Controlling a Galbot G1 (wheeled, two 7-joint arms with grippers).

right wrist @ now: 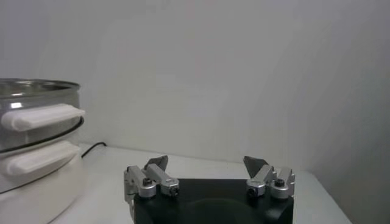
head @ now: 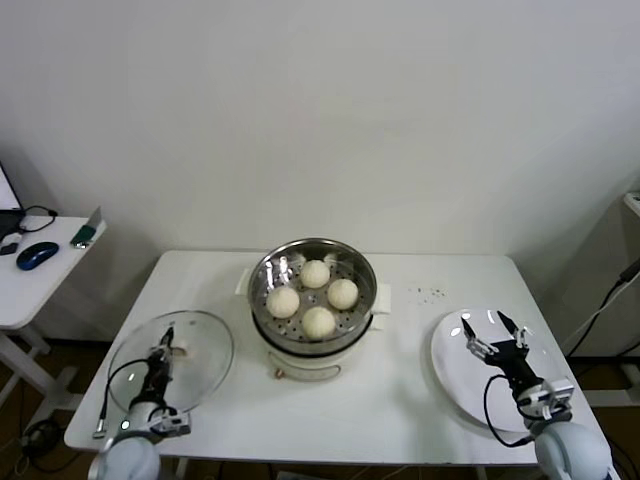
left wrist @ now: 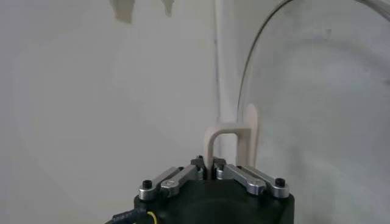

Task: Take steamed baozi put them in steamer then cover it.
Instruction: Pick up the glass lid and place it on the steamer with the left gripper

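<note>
Several cream-white baozi (head: 316, 273) lie inside the shiny steel steamer (head: 262, 278) on its white pot body at the table's middle. The steamer's side and white handles also show in the right wrist view (right wrist: 36, 115). A round glass lid (head: 200, 345) is held tilted over the table to the left. My left gripper (head: 165, 347) is shut on the lid's cream handle (left wrist: 228, 135), which stands between the closed jaws of this gripper (left wrist: 208, 168). My right gripper (head: 492, 333) is open and empty above a flat white plate (head: 452, 372) on the right; in its wrist view this gripper (right wrist: 207, 164) has jaws wide apart.
A few dark crumbs (head: 432, 292) lie on the white table (head: 400, 400) between steamer and plate. A side table (head: 40, 275) with a blue mouse (head: 36, 254) stands at far left. A wall is close behind.
</note>
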